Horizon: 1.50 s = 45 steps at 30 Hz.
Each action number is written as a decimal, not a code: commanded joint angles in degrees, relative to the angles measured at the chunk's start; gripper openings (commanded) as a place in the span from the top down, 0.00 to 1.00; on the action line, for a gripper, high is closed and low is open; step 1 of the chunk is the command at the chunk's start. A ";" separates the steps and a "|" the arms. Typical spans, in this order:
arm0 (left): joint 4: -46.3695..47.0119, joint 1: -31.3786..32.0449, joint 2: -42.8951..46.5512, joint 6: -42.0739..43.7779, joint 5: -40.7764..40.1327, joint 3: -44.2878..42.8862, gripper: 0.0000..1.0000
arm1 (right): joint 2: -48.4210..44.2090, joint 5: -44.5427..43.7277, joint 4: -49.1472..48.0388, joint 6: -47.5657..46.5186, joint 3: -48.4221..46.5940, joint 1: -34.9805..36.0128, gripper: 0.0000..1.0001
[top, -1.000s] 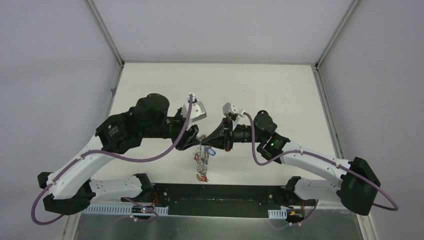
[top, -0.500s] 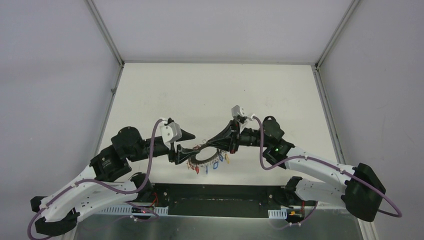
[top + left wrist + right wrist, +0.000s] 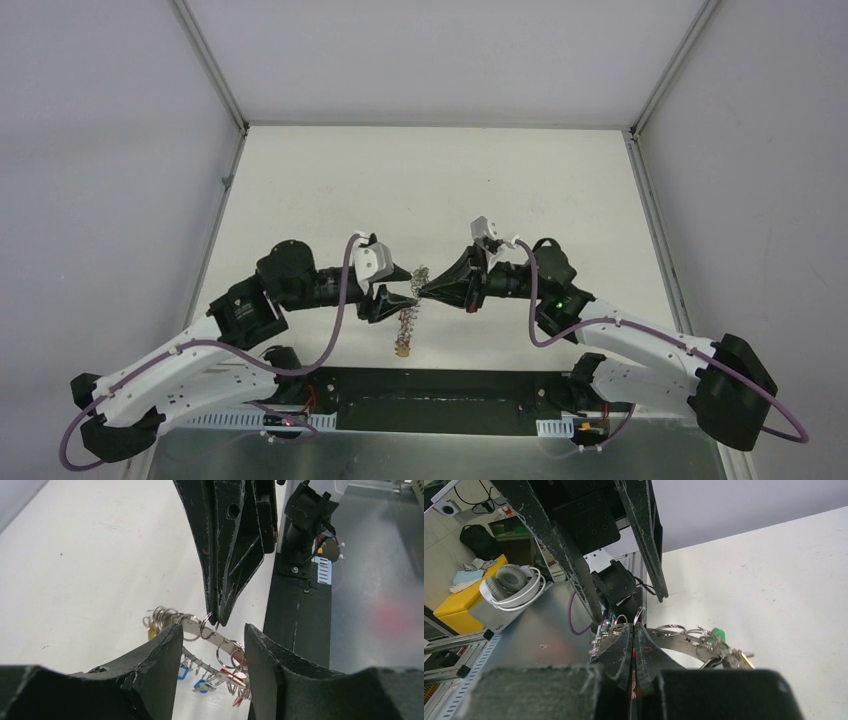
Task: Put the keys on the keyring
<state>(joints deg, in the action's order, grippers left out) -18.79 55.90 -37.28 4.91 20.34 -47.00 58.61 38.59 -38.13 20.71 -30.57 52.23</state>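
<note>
Keyring (image 3: 220,639): flat silver-grey metal band, fringed with small wire split rings and plastic tags. It is held up between the two hands, over the near part of the white matte table (image 3: 330,190), close to the black base plate (image 3: 440,385).

Right hand (image 3: 633,632): rough black tapered fingers pinched fully together on the band's upper edge, where a split ring sits.

Left hand (image 3: 212,627): fingers apart and holding nothing, one either side of the band. Can't tell if either finger touches it.

Top view shows the ring edge-on as a thin dangling strip, with a yellow tag at its lower end. The left wrist view shows the band crossing the gap between the fingers, with blue tags (image 3: 184,672) and a red tag (image 3: 235,700) hanging below. Only the right wrist view shows a green tag (image 3: 719,633).

Can't pick out single keys in the fringe.

Room: bare table beyond and to both sides of the hands. Tight on the near side, toward the base plate.
</note>
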 commanded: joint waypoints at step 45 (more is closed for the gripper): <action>8.69 -13.71 -4.75 -13.14 17.84 3.32 0.66 | -1.75 1.14 -6.61 1.79 -1.60 -1.34 1.00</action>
<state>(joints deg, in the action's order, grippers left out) -10.92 42.65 -42.33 -8.36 41.95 -42.44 58.02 38.98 -38.33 21.58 -29.87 51.07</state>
